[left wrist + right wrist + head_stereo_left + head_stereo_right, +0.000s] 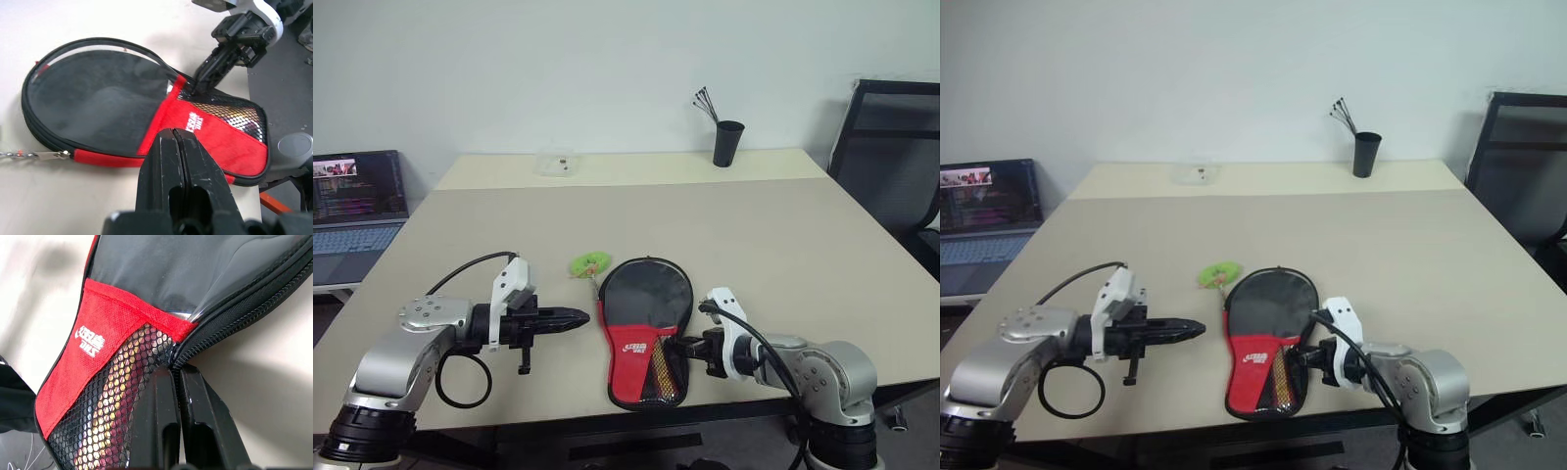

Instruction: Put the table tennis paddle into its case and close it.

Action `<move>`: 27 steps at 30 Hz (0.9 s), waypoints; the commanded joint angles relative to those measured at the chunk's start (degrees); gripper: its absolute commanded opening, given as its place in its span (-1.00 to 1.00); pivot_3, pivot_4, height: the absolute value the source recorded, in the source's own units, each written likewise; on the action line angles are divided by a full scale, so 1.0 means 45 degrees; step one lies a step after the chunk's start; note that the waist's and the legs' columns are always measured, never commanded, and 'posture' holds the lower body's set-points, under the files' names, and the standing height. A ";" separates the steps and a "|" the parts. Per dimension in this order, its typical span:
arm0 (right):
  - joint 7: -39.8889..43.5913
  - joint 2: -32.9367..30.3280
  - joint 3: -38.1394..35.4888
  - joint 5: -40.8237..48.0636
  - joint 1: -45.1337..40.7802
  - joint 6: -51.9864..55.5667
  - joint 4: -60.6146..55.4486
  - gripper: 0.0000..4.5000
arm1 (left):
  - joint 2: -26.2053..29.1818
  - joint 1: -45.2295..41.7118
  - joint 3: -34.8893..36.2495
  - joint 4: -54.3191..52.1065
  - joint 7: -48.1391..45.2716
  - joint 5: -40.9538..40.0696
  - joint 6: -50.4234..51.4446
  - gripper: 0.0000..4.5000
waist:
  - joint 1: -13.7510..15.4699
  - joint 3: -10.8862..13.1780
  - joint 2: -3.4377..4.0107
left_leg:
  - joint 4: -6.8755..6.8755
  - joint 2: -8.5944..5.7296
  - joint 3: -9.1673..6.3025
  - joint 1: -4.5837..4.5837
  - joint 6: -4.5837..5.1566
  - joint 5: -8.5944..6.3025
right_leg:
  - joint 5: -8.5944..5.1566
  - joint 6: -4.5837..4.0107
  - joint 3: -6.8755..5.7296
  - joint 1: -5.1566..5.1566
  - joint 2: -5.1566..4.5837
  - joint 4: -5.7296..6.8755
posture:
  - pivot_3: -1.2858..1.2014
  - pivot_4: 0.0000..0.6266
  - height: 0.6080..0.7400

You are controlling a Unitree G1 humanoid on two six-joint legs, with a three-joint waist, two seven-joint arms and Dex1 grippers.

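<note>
Case on the table, grippers either side

The case (644, 331) lies flat; right gripper (683, 346), jaws together, touches its zipper edge, while left gripper (579, 316), also closed, sits just beside it.

Right gripper (175, 374): fingers (156, 416) pressed together, no gap, tips right at the case (117, 333) edge where the zip (234, 316) meets the mesh pocket (105, 416). Can't tell if the tips pinch anything. Case lies on a light tabletop (254, 391). Red fabric band w/ small white logo (89, 341) above the mesh; black panel w/ shiny clear film beyond it. Black zip teeth run along the case edge, curving away from the tips.
</note>
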 commanded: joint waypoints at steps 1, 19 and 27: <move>-0.0030 -0.0023 -0.0020 0.0370 0.0159 0.0189 -0.0472 -0.99 | 0.0099 -0.0238 0.0077 -0.0400 -0.0009 -0.0276 0.0030 -1.00 | -0.0001 0.0000 0.0000 | 0.0000 0.0000 -0.0002 -0.0001 0.0000 0.0000 | 0.0000 0.0000 -0.0002 0.0000 0.0000 -0.0001 | 0.03 -0.52 1.00; 0.0605 -0.1068 -0.0204 0.1113 -0.0348 -0.0056 -0.1188 0.05 | -0.0308 -0.0210 0.0062 0.0153 0.0552 0.0188 -0.0711 -1.00 | 0.0002 0.0003 0.0003 | 0.0000 0.0001 -0.0003 -0.0003 -0.0002 -0.0001 | -0.0002 -0.0001 -0.0003 -0.0001 -0.0001 -0.0003 | 0.03 -0.52 1.00; 0.2520 -0.3463 0.0117 0.2060 -0.1660 -0.2505 -0.1568 0.99 | -0.0754 -0.0779 -0.0015 0.1191 0.1952 0.0854 -0.0858 -1.00 | -0.0008 0.0007 0.0002 | 0.0003 -0.0001 -0.0004 -0.0005 -0.0002 -0.0002 | -0.0002 -0.0001 -0.0005 -0.0003 0.0000 -0.0006 | 0.03 -0.52 1.00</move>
